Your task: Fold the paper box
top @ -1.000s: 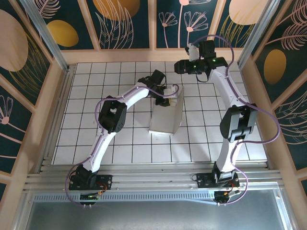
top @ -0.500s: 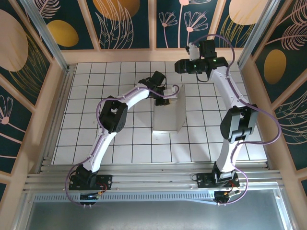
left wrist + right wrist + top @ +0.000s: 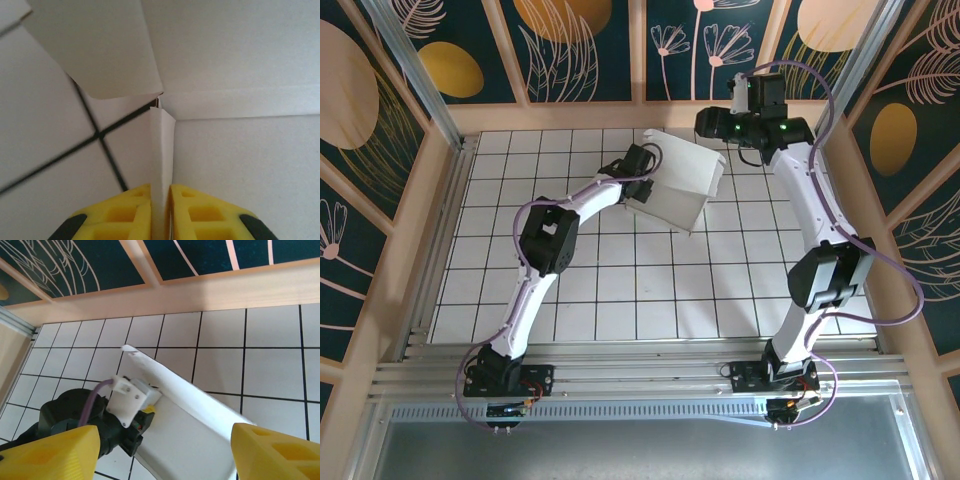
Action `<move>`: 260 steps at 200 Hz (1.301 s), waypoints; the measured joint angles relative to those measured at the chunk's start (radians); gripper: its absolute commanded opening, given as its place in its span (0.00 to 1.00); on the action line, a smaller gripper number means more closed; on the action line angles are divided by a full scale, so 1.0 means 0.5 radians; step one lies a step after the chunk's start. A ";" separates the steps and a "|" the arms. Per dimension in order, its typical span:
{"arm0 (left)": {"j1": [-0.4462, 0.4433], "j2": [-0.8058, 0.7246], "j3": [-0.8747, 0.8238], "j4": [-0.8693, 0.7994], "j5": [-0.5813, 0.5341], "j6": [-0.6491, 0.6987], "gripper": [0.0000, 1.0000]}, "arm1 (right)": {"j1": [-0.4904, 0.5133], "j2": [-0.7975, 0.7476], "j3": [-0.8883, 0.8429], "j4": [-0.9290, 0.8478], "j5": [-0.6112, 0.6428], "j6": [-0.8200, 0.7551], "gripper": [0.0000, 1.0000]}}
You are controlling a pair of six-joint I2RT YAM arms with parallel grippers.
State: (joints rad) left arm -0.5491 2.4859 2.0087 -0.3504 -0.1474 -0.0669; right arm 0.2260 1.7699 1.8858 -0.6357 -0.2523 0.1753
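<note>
Toward the far middle of the tiled worktop (image 3: 620,290), the paper box (image 3: 682,182) sits tilted, its far edge raised near the back wall. Overhead view: the left gripper (image 3: 642,190) meets the box's left side, and the right gripper (image 3: 708,125) hovers just above its far corner. Left wrist view: the yellow fingers (image 3: 120,215) are pinched on a thin upright flap of the box, a grip hidden from above. Right wrist view: the right gripper's fingers (image 3: 50,450) are spread wide above the box, touching nothing.
</note>
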 measured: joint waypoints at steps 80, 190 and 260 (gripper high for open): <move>-0.006 -0.662 -0.935 0.440 0.175 -0.675 0.55 | -0.069 -0.025 -0.266 0.054 -0.013 -0.119 0.70; 0.463 -0.575 -0.087 -0.101 1.401 0.433 0.58 | -0.260 0.088 -0.789 0.433 -0.330 -0.864 0.63; 0.440 -0.175 0.234 -0.278 1.445 0.737 0.61 | -0.270 0.352 -0.603 0.497 -0.360 -0.982 0.45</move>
State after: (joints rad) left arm -0.3290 2.3981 2.1258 -0.4896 0.5751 0.3016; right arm 0.0910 1.9457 1.5845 -0.3874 -0.4324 -0.3157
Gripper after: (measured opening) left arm 0.610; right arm 0.490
